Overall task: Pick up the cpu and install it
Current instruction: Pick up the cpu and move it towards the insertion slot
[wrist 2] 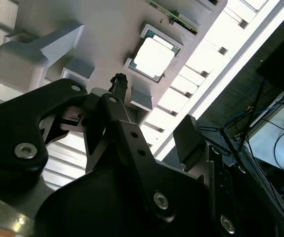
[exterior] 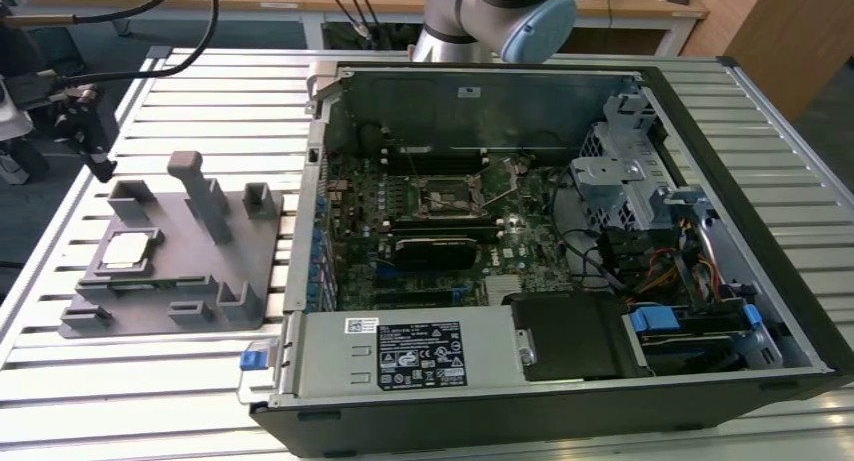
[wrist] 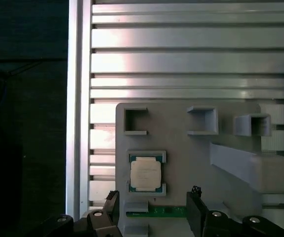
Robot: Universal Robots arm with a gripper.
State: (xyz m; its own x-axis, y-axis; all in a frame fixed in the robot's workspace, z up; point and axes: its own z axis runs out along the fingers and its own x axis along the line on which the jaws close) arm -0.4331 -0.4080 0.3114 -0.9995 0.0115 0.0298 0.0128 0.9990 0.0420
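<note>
At the upper part of the exterior view's left, the pincer (exterior: 96, 149) hangs above the slatted desk (exterior: 200, 91), just beyond the far edge of the grey holder tray (exterior: 200, 306). In that view it reads as a dark block trailing cables, and how its jaws stand is hard to make out. In both wrist views the two fingers (wrist: 111, 207) stand wide apart with nothing between them, so the pincer is open and empty.

The cpu (exterior: 124, 251) lies flat in a shallow square nest on the tray, toward the lower left of the exterior view. Low corner lips hold it square and leave its pale top bare, probably so the fingers can close on its edges. In the first wrist view the cpu (wrist: 145, 174) lies ahead of the open pincer (wrist: 154, 193), roughly in line with the gap, apart from both fingers. In the second wrist view its top (wrist 2: 154, 57) is washed out by glare.

A green strip (wrist: 156, 212) next to the nest is part hidden by the tray and the fingers; what it is I cannot tell.

Further right lies the opened computer case (exterior: 747, 131), and the black-framed socket (exterior: 447, 193) sits mid-board. Whether its cover is open is too fine to judge. The arm (exterior: 514, 16) is cut off at the top edge.
</note>
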